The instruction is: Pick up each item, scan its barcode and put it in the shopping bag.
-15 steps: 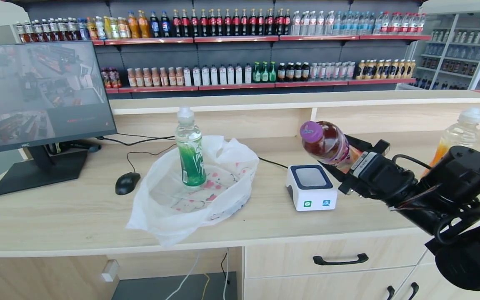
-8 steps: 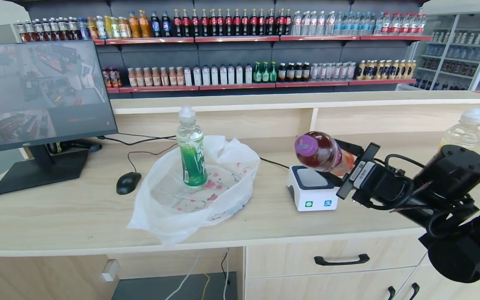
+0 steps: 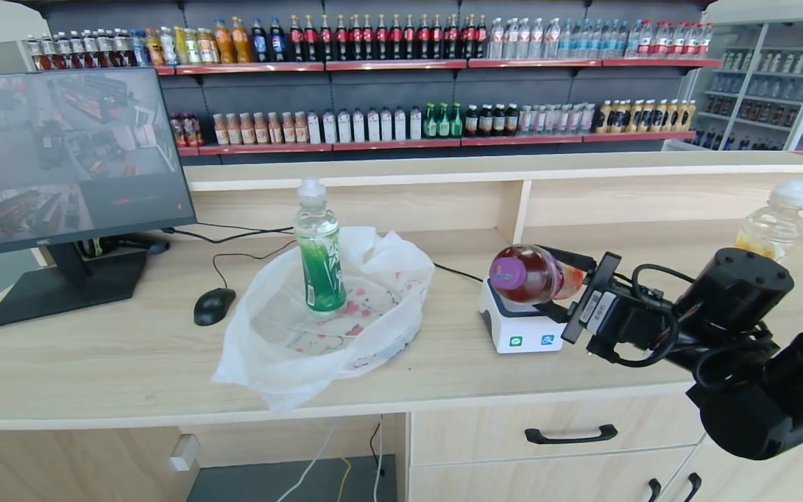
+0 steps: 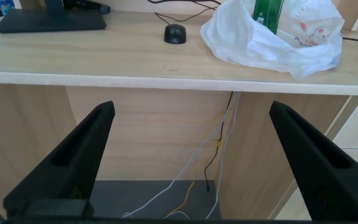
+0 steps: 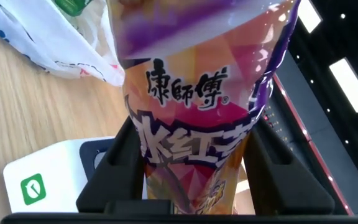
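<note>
Lowered since a second ago to lie level just above the scanner, purple-capped bottle clamped in right claw, cap end toward the bag to its left; left claw spread wide, down below the counter edge.

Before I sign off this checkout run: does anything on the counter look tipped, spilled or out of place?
Nothing stands out. The purple-capped bottle lies sideways, but the right tool holds it over the scanner. The green bottle stands upright in the shopping bag.
</note>
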Robot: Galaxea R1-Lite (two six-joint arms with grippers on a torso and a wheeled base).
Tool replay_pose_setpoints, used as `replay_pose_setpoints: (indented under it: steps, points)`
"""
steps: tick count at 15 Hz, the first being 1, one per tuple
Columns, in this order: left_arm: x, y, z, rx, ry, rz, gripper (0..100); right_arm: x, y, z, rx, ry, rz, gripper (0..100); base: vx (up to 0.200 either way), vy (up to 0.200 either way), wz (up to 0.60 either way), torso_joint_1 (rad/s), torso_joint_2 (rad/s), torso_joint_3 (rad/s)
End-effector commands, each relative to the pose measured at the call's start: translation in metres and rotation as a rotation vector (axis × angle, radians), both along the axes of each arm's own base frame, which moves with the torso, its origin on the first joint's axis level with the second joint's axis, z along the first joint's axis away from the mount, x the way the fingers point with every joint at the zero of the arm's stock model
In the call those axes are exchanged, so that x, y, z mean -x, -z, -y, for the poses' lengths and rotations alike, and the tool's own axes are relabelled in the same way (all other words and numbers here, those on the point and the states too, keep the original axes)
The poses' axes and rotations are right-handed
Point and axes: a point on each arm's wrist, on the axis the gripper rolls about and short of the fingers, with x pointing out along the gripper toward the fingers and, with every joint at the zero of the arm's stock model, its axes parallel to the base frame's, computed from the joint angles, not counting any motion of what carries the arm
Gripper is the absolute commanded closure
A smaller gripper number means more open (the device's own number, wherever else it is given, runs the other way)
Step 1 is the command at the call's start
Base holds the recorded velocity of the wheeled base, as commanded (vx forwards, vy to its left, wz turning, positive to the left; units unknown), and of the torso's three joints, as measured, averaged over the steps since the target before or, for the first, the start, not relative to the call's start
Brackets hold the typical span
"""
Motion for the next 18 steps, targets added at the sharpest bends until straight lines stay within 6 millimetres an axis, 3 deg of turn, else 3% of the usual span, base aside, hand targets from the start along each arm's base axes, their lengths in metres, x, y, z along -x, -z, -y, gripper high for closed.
replay_pose_setpoints:
  steps: [1,18]
  points:
    - [0.0,0.0,0.0,0.0,0.0,0.001,0,-0.005,0.0044,-0.0011,0.002,-0.001,-0.007,100,0.0,0.0,0.0,0.0,0.0,0.0]
    - [0.0,0.0,0.0,0.0,-0.002,0.001,0,-0.0082,0.0089,-0.0101,0.012,-0.03,-0.003,100,0.0,0.0,0.0,0.0,0.0,0.0]
